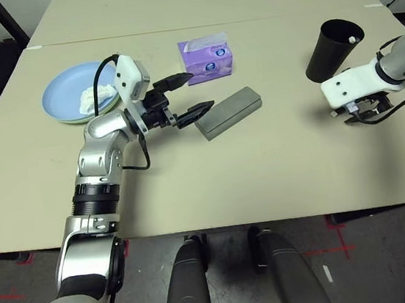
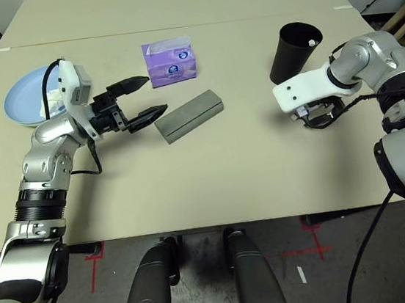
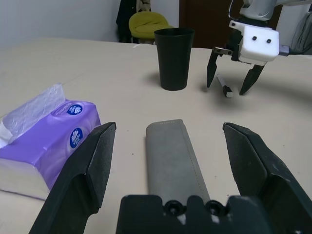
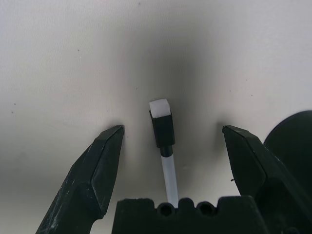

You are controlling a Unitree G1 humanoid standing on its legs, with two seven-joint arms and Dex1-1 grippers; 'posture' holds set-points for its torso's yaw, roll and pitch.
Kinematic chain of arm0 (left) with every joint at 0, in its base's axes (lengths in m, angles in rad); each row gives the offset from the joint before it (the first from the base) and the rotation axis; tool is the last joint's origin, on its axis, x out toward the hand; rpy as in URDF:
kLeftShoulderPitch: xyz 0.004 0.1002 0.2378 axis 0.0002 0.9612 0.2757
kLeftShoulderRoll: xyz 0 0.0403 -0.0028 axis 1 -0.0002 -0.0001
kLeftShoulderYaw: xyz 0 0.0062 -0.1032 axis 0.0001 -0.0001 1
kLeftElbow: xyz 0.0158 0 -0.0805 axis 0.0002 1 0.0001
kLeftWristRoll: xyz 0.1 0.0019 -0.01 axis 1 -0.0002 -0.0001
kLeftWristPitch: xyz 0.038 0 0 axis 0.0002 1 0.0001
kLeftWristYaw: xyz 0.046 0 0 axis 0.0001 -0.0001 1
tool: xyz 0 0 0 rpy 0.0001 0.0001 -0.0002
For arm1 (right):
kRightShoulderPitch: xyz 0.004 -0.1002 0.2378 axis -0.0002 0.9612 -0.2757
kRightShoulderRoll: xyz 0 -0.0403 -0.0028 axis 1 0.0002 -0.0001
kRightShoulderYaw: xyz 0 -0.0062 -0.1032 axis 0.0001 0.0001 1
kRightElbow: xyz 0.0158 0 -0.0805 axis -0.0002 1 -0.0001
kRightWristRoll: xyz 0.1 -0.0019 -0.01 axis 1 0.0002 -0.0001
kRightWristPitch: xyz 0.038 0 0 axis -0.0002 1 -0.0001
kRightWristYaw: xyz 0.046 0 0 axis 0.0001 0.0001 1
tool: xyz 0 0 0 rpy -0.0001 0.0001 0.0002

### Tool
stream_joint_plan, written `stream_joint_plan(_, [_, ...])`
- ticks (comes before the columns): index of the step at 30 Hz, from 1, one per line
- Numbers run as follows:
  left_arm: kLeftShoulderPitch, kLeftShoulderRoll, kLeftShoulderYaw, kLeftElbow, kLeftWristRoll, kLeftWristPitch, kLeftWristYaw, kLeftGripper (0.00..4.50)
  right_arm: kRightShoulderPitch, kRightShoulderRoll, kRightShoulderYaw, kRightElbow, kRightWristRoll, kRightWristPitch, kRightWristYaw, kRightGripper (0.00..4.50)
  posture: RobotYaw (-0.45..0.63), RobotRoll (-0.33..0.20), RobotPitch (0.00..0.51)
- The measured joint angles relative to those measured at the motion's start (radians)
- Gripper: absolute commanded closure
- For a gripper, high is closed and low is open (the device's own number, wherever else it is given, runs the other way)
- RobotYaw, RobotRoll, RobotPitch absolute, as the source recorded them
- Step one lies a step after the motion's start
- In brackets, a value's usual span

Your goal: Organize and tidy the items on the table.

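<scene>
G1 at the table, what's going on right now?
Nothing is held. The left gripper is open and level, its fingers on either side of the near end of the grey glasses case, beside the purple tissue box. The right gripper is open, pointing down over a small black-and-white marker on the table next to the tall black cup. A tissue wad sits on the stacked plates.

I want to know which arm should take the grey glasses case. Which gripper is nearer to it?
Left. The left gripper, open, hovers at the end of the glasses case; the right gripper, open, is far off beside the black cup.
</scene>
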Motion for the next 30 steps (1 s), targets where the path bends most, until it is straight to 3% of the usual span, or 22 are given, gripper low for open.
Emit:
stream_joint_plan(3, [0.002,0.0,0.0,-0.002,0.0,0.011,0.0,0.0,0.0,0.003,0.0,0.0,-0.007,-0.004,-0.002,0.04,0.2,0.0,0.239])
stream_joint_plan(6, [0.01,0.004,0.0,-0.004,0.0,0.016,0.0,0.0,0.0,0.005,0.001,0.003,-0.011,-0.009,-0.001,0.66,0.2,0.0,0.24])
stream_joint_plan(15, [0.014,0.007,0.0,-0.006,0.0,0.026,0.0,0.0,-0.002,0.017,-0.001,0.017,-0.005,-0.011,0.049,4.04,0.2,0.0,0.232])
stream_joint_plan(25, [0.013,0.006,0.0,-0.006,-0.003,0.026,0.0,0.0,-0.015,0.009,-0.059,0.016,0.082,0.016,0.175,4.08,0.18,0.0,0.224])
stream_joint_plan(30, [0.011,0.005,0.0,-0.005,-0.003,0.024,-0.002,0.0,-0.055,0.005,-0.155,-0.007,0.197,0.112,0.291,4.08,0.17,0.0,0.216])
